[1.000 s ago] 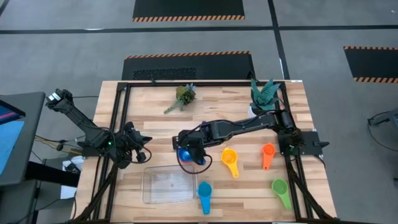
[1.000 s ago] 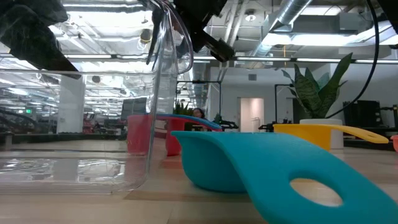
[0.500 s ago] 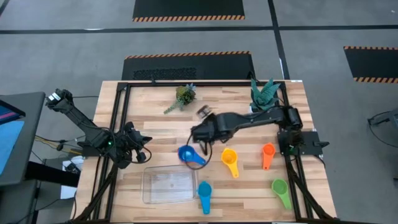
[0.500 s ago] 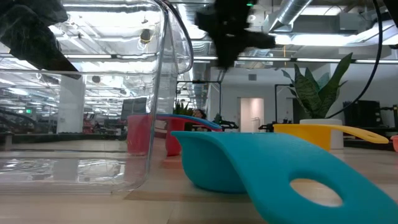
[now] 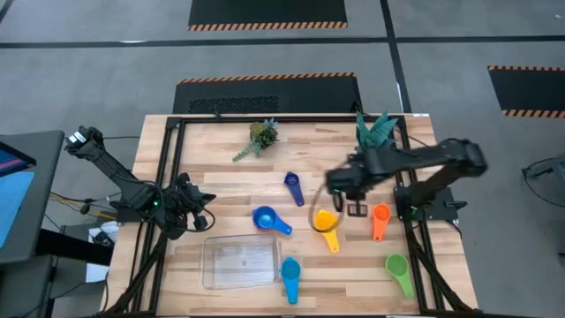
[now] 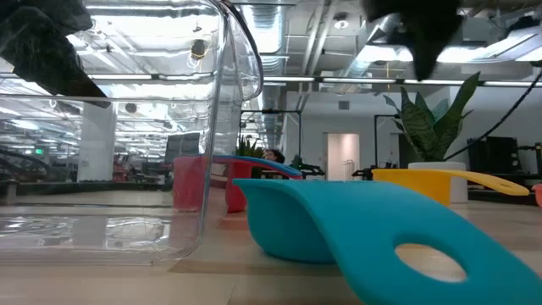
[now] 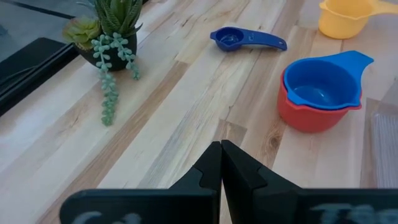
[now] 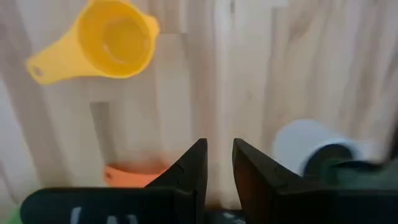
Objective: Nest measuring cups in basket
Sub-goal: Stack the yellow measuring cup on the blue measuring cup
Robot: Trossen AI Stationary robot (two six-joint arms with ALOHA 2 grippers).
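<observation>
A blue measuring cup [image 7: 320, 87] sits nested in a red one [image 7: 311, 118], just beyond the clear basket [image 5: 238, 263]. A small dark blue cup [image 5: 293, 187] lies on the wood farther back. Yellow [image 5: 325, 225], orange [image 5: 380, 219], green [image 5: 397, 268] and light blue [image 5: 290, 276] cups lie singly on the table. My right gripper [image 5: 356, 205] hangs pointing down between the yellow and orange cups, open by a narrow gap [image 8: 219, 165] with nothing in it. My left gripper [image 7: 221, 168] waits shut at the table's left edge.
Two small potted plants stand at the back, one at the middle [image 5: 258, 137] and one at the right [image 5: 375, 131]. The basket's clear wall [image 6: 216, 127] and the light blue cup [image 6: 356, 229] fill the low view's front. Bare wood lies left of the basket.
My right gripper has left the blue cup and swept toward the table's right edge, rising and rolling about its own axis. It now hangs over the gap between the yellow and orange cups. The blue cup stays in the red one.
</observation>
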